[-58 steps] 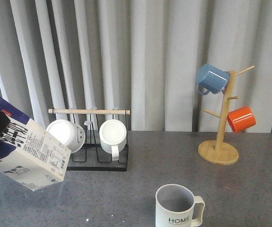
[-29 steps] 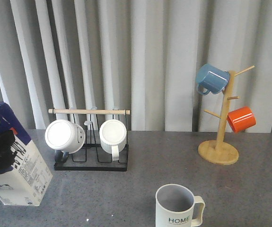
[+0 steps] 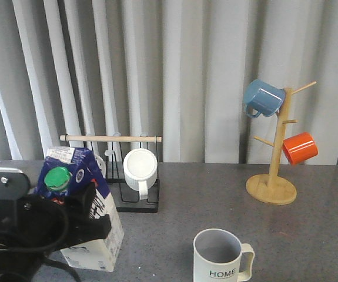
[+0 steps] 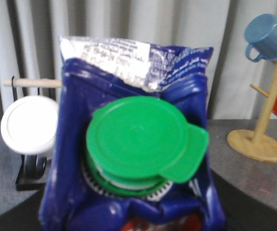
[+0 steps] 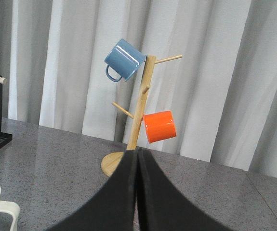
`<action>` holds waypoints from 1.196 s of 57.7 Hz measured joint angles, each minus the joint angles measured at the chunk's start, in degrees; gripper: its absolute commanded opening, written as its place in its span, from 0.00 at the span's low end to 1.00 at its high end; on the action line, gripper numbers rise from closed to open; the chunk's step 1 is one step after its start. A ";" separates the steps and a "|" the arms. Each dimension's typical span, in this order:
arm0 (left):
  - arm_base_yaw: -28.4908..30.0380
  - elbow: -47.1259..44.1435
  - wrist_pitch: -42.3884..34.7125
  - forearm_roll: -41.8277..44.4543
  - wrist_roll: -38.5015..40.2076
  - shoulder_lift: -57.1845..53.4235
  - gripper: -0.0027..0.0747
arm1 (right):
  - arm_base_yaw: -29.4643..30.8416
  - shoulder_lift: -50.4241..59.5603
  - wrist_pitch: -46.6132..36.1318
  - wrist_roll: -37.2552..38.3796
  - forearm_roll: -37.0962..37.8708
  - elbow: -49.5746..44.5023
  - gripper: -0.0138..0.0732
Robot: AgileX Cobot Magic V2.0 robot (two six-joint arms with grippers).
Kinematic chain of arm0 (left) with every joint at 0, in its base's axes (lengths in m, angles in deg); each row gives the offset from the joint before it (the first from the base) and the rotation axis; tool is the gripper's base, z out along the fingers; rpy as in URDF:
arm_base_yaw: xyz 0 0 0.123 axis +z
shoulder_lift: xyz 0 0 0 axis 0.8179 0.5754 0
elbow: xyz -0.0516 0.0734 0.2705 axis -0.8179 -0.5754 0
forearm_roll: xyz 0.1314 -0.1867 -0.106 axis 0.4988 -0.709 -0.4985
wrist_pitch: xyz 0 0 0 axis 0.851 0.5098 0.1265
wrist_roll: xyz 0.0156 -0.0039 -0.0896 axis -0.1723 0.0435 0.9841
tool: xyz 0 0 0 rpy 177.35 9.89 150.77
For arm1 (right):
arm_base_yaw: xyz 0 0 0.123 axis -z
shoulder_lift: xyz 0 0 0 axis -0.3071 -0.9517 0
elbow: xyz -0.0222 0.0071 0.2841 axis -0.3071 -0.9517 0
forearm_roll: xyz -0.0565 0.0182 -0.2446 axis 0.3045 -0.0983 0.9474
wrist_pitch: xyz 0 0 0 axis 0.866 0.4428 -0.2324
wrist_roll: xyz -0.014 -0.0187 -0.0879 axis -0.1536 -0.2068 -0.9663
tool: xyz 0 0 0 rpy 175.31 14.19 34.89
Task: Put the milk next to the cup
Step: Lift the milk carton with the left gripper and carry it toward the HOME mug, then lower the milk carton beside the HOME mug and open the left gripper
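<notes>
Gripping the milk (image 3: pixel 85 202), the left gripper (image 3: pixel 69 226) shows in the front view as a black mass wrapped around the carton's lower half, at the near left of the table (image 3: pixel 204 197). One carton is there, standing a little tilted, its gabled top and single green cap (image 3: pixel 57 178) facing the camera. In the left wrist view that cap (image 4: pixel 145 139) fills the middle of the picture against dark-blue card, with fine white print on the top seam too small to read. A strip of red shows at the carton's lower edge; no word on it can be made out.

The right gripper (image 5: pixel 137 192) has its two dark fingers pressed together with nothing between them.

One cup (image 3: pixel 221 255) sits upright at the near centre of the table, well apart from the carton, handle turned right, black "HOME" lettering on its pale wall.

Behind the carton stands one black wire rack (image 3: pixel 130 197) with a wooden rail; one white mug (image 3: pixel 140 167) is plainly seen on it, and the carton hides the rack's left end. At the far right is one wooden mug tree (image 3: pixel 274 155) holding two mugs: a blue mug (image 3: pixel 263 98) high up and an orange mug (image 3: pixel 300 148) lower.
</notes>
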 measured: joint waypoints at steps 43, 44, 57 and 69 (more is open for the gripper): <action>-12.53 16.39 -8.19 -16.23 -7.46 22.09 0.14 | 0.00 0.00 0.00 0.00 0.00 0.00 0.15; -12.53 16.51 -8.05 -16.41 -7.46 22.41 0.14 | 0.00 0.00 0.00 0.00 0.00 0.00 0.15; -12.53 18.26 -8.46 -17.96 -7.66 25.92 0.14 | 0.00 0.00 0.00 0.00 0.00 0.00 0.15; -12.53 19.15 -9.53 -18.49 -7.77 26.78 0.14 | 0.00 0.00 0.00 0.00 0.00 0.00 0.15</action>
